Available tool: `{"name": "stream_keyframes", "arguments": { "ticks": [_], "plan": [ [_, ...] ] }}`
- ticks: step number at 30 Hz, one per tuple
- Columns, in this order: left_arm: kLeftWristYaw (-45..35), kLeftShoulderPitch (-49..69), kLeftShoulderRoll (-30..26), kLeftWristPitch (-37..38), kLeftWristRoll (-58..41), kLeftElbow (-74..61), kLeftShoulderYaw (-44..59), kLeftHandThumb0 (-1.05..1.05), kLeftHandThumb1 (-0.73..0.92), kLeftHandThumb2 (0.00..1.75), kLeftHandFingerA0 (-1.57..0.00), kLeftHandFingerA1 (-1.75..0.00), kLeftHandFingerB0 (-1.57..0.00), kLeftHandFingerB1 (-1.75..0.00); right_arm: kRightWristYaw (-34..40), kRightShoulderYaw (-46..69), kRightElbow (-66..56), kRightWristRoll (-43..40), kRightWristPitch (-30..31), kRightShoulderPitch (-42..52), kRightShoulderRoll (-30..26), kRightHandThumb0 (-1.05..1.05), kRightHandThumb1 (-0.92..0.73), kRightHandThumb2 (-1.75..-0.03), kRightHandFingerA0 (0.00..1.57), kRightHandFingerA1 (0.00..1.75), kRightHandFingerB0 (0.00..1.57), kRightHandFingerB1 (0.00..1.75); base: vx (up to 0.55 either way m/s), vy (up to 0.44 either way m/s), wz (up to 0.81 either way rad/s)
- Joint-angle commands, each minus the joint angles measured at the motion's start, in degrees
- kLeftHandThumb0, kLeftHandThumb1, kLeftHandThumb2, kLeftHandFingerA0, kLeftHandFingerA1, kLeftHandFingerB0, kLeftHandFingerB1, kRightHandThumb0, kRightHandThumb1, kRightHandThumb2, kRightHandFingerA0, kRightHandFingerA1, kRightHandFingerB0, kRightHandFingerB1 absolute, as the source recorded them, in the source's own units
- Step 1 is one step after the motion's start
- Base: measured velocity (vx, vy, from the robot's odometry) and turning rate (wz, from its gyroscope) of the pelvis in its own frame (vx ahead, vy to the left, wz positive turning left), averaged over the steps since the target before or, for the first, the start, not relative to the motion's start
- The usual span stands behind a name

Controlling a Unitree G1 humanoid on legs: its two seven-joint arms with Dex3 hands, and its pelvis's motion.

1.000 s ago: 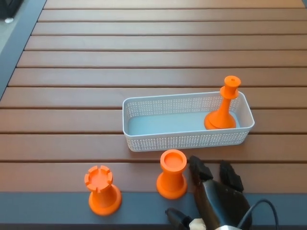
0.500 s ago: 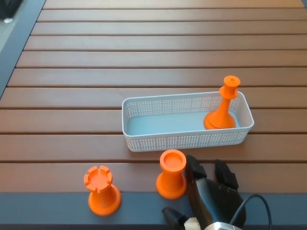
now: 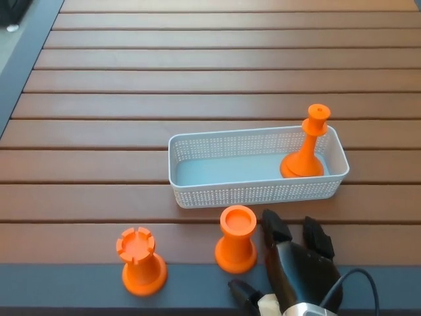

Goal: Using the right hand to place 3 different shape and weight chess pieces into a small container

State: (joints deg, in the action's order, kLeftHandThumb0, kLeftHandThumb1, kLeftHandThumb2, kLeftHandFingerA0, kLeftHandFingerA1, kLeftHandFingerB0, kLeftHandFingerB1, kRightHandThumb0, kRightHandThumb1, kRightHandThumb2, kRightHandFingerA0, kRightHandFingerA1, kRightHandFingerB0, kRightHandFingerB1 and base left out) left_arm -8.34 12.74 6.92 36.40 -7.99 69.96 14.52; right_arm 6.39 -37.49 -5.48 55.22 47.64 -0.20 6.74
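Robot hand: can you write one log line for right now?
right robot hand open beside cup-top piece | rook on table | tall piece in basket

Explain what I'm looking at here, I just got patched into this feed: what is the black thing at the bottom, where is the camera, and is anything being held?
The camera sits on a humanoid robot's head and looks down at a slatted wooden table. The black shape at the bottom is the robot's right hand, with a thumb and two thick fingers spread apart; it holds nothing. Its left hand is out of the picture. Just left of the hand stands an orange piece with a round cupped top, and further left an orange rook with a notched top. Behind them is a white mesh basket, with a tall orange piece standing upright at its right end.
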Motion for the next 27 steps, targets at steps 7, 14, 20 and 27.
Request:
{"name": "stream_keyframes", "arguments": {
  "ticks": [7, 14, 20, 27],
  "plan": [
    [-0.9, 0.9, 0.4, -1.0, -0.2, 1.1, 0.3, -0.08, 0.44, 1.22, -1.46, -1.33, -1.47, -1.32, 11.6, 4.8, 6.9, -9.6, -5.1, -3.1, 14.9, -0.79, -0.53, -0.97, 0.01, 0.44, 0.06, 0.22, 0.0, 0.0, 0.0],
    [-0.5, 1.0, 0.3, -0.7, 0.2, 0.8, -0.1, -0.18, 0.15, 1.63, -1.51, -1.27, -1.47, -1.24, 14.2, 3.5, 8.6, -11.3, -8.2, -3.8, 16.8, -0.83, -0.55, -0.95, 0.04, 0.56, 0.07, 0.29, 0.0, 0.0, 0.0],
    [-0.4, 0.6, -0.1, -0.2, 1.0, 1.0, -0.8, -0.06, 0.47, 1.24, -1.45, -1.33, -1.47, -1.32, 13.8, -0.3, 8.5, -11.1, -8.4, -3.4, 15.9, -0.82, -0.74, -0.63, 0.01, 0.59, 0.05, 0.3, 0.0, 0.0, 0.0],
    [-0.7, 0.6, -0.3, 0.2, 1.0, 0.7, -1.0, -0.06, 0.49, 1.24, -1.46, -1.33, -1.47, -1.32, 16.3, -2.2, 9.2, -12.0, -8.9, -2.1, 16.2, -0.82, -0.74, -0.62, 0.01, 0.67, 0.05, 0.38, 0.0, 0.0, 0.0]
  ]
}}
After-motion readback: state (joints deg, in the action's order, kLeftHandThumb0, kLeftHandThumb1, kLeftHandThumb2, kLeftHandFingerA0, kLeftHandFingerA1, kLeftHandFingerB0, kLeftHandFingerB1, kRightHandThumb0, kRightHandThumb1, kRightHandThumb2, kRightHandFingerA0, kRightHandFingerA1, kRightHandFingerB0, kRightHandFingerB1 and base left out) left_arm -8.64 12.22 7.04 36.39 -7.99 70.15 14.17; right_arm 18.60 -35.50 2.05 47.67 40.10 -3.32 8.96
